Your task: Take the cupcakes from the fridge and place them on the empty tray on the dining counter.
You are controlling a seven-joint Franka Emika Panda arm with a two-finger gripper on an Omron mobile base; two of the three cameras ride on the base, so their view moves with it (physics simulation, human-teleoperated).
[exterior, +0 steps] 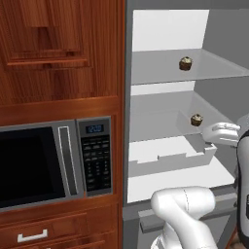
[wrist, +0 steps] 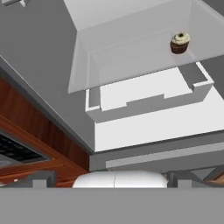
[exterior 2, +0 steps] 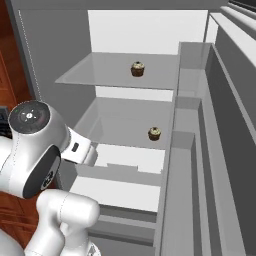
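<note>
The fridge (exterior: 168, 29) stands open, white inside with glass shelves. One cupcake (exterior: 185, 63) sits on the upper shelf (exterior: 155, 68), near the middle. The second cupcake (exterior: 196, 119) sits on the shelf below (exterior: 155, 121), toward its front right part; in the hand view it shows at the upper right (wrist: 180, 43), resting on the glass above a white drawer (wrist: 144, 105). The gripper (exterior: 221, 132) hangs in front of the fridge opening, just right of the lower cupcake and apart from it. Its jaws are spread wide and hold nothing. In the hand view the two dark fingertips (wrist: 43, 178) stand far apart at the bottom. To the left of the fridge, a microwave (exterior: 53, 163) with a black window sits in reddish-brown wooden cabinets (exterior: 58, 53).
</note>
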